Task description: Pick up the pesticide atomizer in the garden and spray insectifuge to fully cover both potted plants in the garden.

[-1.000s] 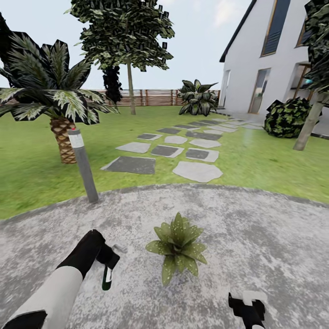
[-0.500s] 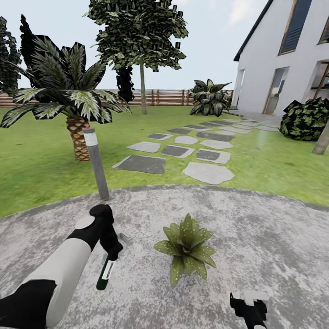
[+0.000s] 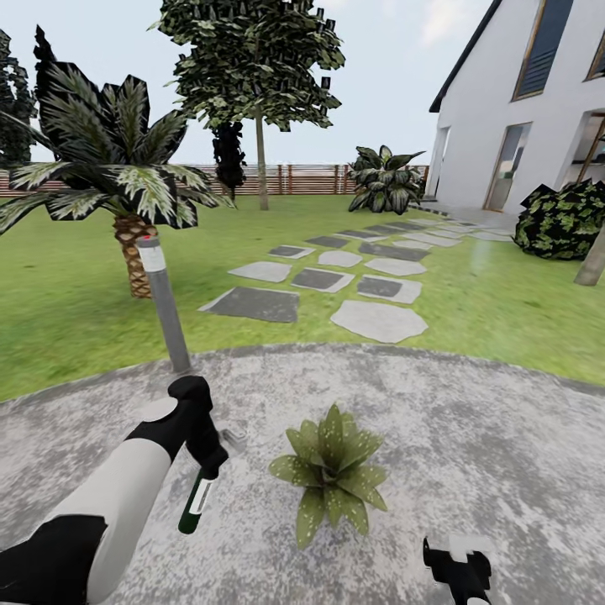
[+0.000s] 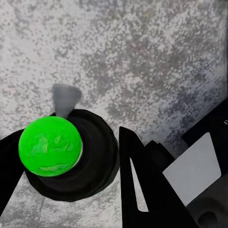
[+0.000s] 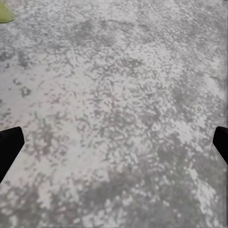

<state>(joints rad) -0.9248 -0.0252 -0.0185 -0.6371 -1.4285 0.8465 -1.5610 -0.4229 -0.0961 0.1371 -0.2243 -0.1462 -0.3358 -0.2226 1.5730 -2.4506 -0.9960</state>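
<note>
On the grey stone patio, your left gripper clenches the pesticide atomizer beside 1 potted plant, right gripper spread empty; next, aim its nozzle at the leaves.

Bollard and potted plant flank open patio.

slim dark green spray bottle with white label strip, hanging near-upright above mottled grey stone patio, speckled broad-leaf green rosette plant near bottle on patio
</note>
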